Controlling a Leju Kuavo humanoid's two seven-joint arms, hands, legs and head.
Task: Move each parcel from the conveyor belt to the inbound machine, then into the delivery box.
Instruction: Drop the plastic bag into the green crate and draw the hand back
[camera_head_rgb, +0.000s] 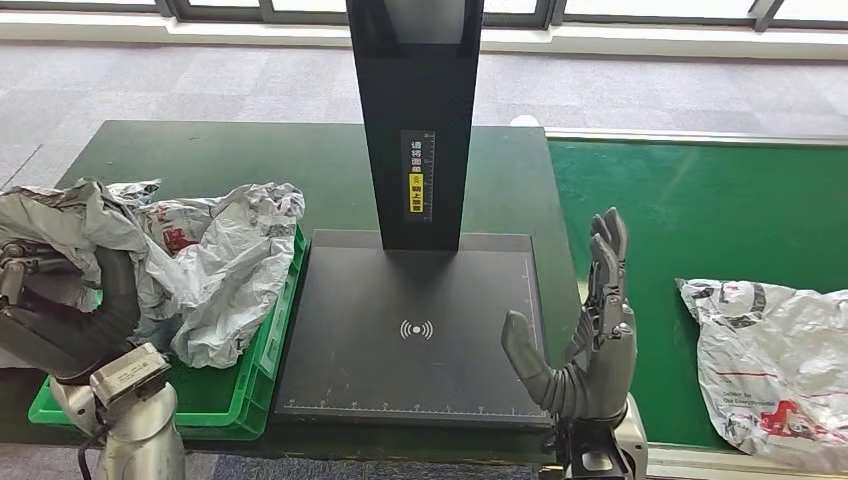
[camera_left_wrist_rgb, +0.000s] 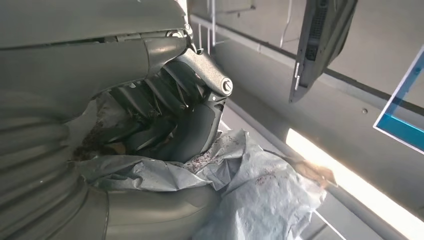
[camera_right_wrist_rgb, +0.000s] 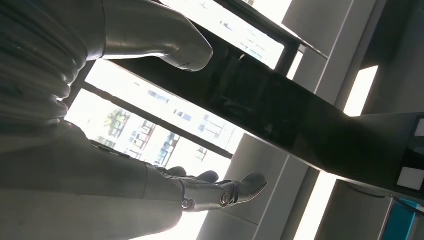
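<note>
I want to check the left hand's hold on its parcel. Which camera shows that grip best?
The left wrist view: the left hand has its dark fingers curled into the crumpled grey parcel, seen close up. The head view shows that parcel bunched over the arm above the green box, the fingers hidden. The right wrist view faces elsewhere.

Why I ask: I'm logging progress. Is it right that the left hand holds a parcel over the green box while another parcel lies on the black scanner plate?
Not quite. The second parcel lies on the green conveyor belt, not the scanner plate, as the head view shows. The left hand does hold a parcel over the green box.
</note>
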